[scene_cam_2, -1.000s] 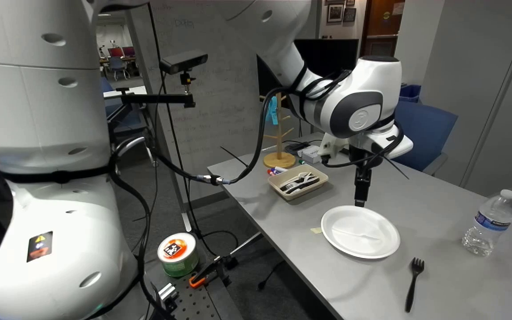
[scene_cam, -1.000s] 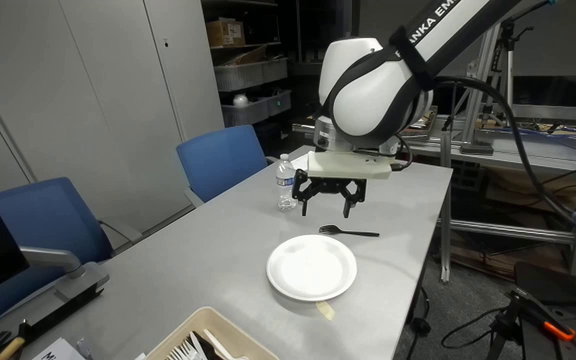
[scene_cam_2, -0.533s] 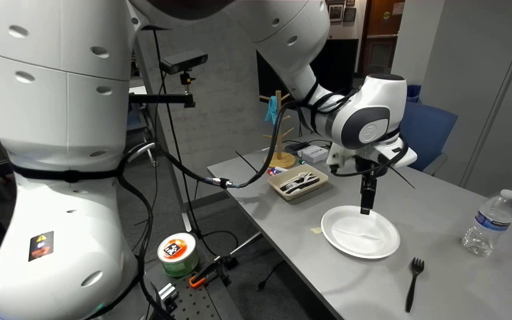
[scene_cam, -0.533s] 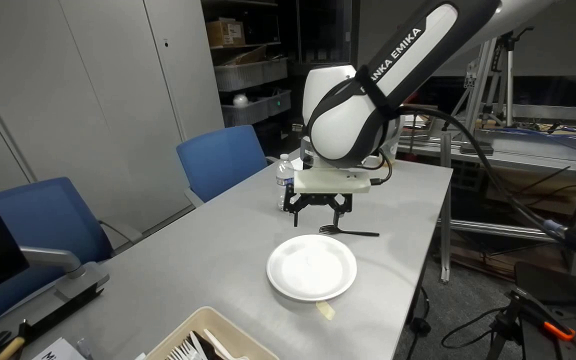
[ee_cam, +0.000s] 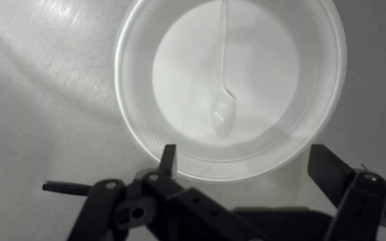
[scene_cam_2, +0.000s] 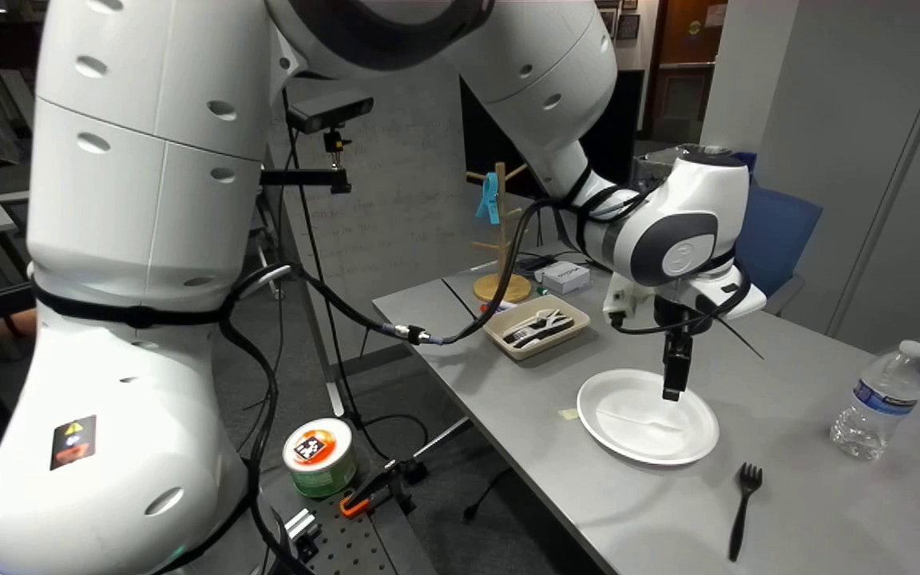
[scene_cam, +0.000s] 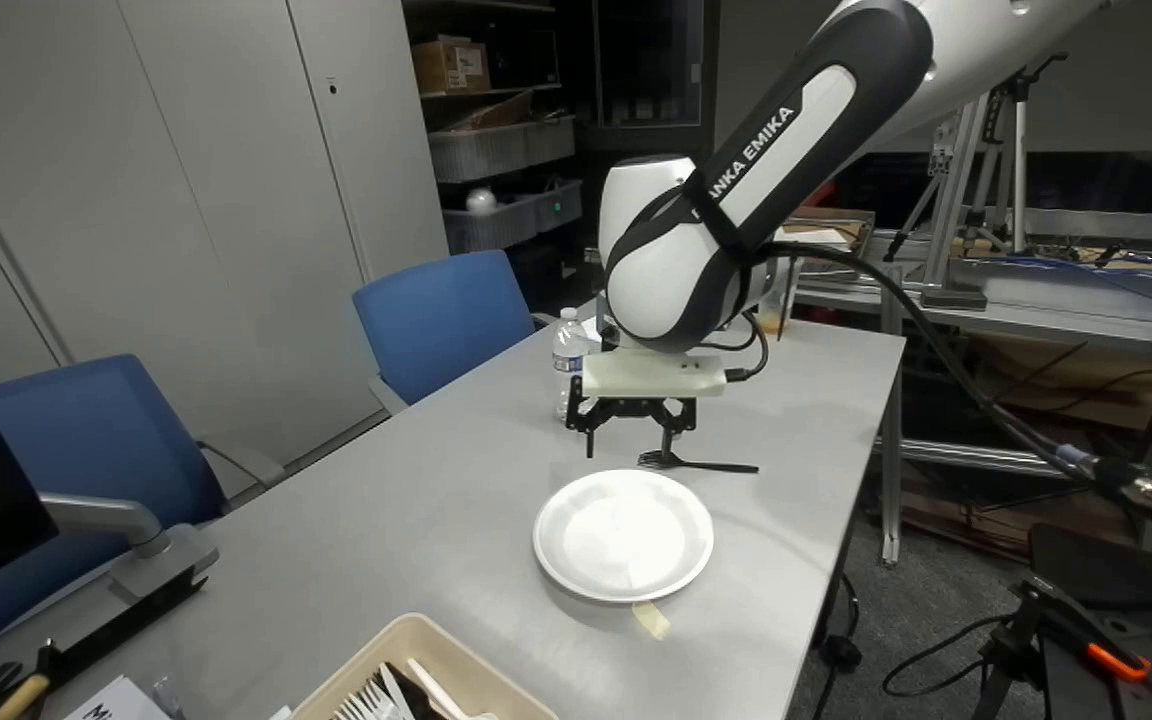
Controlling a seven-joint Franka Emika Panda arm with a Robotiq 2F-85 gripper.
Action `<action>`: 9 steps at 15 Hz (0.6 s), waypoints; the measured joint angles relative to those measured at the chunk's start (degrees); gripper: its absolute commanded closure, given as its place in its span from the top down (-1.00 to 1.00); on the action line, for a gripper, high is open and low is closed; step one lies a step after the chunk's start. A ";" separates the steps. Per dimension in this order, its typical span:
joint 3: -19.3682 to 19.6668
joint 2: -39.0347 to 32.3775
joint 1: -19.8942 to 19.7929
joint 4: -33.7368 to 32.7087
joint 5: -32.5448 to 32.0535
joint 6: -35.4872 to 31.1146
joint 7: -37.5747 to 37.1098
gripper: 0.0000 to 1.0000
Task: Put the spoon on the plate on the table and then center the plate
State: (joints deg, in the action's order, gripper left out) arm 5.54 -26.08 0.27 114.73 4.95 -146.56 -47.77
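Note:
The white plate [scene_cam: 581,545] lies on the grey table [scene_cam: 386,540]; it also shows in an exterior view [scene_cam_2: 616,399] and the wrist view [ee_cam: 183,67]. A white spoon [ee_cam: 224,113] lies on the plate, bowl toward my gripper; it shows faintly in an exterior view [scene_cam_2: 640,420]. My gripper [ee_cam: 243,146] is open and empty, pointing down above the table. In the wrist view one fingertip overlaps the plate's near rim and the other is just outside it. In both exterior views the gripper [scene_cam: 628,455] [scene_cam_2: 672,393] is above the plate's level.
A black fork [scene_cam: 706,466] [scene_cam_2: 741,511] lies beside the plate; its handle [ee_cam: 65,188] shows in the wrist view. A water bottle [scene_cam: 568,350] [scene_cam_2: 879,399] stands beyond. A beige cutlery tray [scene_cam: 496,685] [scene_cam_2: 556,342] and a wooden peg stand [scene_cam_2: 501,287] are on the table.
My gripper has moved down toward the table, and leftward in an exterior view, coming nearer the plate. The jaws stay open. Plate, spoon and fork have not moved.

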 measured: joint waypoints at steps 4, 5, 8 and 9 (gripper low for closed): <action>-0.01 -2.86 -0.12 -1.22 1.63 -1.10 0.93 1.00; -0.01 -3.65 -0.16 -1.51 2.30 -1.37 1.35 1.00; -0.02 -6.01 -0.47 -2.65 4.11 -2.17 2.86 1.00; -0.03 -6.74 -0.63 -3.08 4.72 -2.27 3.35 1.00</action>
State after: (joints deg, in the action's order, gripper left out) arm 5.51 -32.81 -0.36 111.65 9.67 -148.83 -44.42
